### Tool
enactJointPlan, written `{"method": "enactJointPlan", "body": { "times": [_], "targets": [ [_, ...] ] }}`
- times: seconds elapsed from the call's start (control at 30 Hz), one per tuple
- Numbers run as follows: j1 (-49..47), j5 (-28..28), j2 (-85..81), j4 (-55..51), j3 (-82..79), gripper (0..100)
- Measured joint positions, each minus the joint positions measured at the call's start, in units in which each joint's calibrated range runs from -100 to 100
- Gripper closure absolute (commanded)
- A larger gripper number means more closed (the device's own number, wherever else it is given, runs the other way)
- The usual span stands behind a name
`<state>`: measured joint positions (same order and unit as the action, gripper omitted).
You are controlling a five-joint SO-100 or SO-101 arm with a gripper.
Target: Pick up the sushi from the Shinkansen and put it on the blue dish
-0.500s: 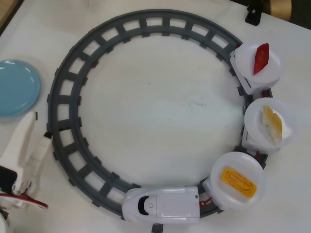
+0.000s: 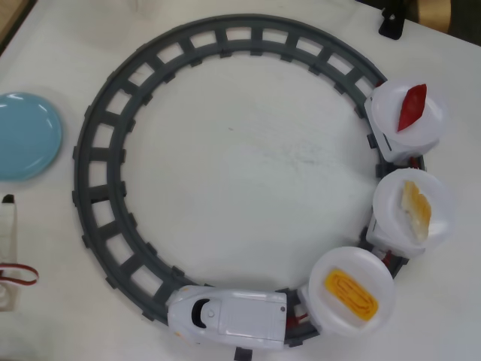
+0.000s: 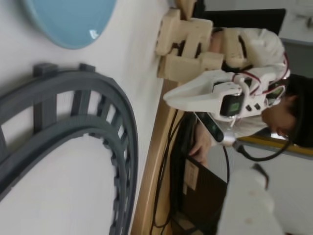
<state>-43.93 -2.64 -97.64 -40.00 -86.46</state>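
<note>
The sushi [image 2: 415,210] rides the Shinkansen [image 2: 229,317] near the table's right edge; a mistimed reach could snag track. Gripper [image 3: 168,97] jaw state unclear.

This looks like a lab or hobby robotics bench rather than a home. A white table [image 2: 240,173] carries a grey toy track [image 2: 101,188] — a staged setup. At the right of the wrist view, past the table's wooden edge [image 3: 151,161], a seated person [image 3: 288,112] holds a second white arm [image 3: 215,93], with dark cables [image 3: 166,171] trailing below — a teleoperation station.
</note>
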Motion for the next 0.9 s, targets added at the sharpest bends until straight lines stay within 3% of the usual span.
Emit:
{"method": "enactJointPlan", "body": {
  "times": [0.63,0.9],
  "targets": [
    [0.25,0.0,0.67,-4.12,8.6,69],
    [3.6,0.0,14.68,-4.79,22.51,69]
  ]
}}
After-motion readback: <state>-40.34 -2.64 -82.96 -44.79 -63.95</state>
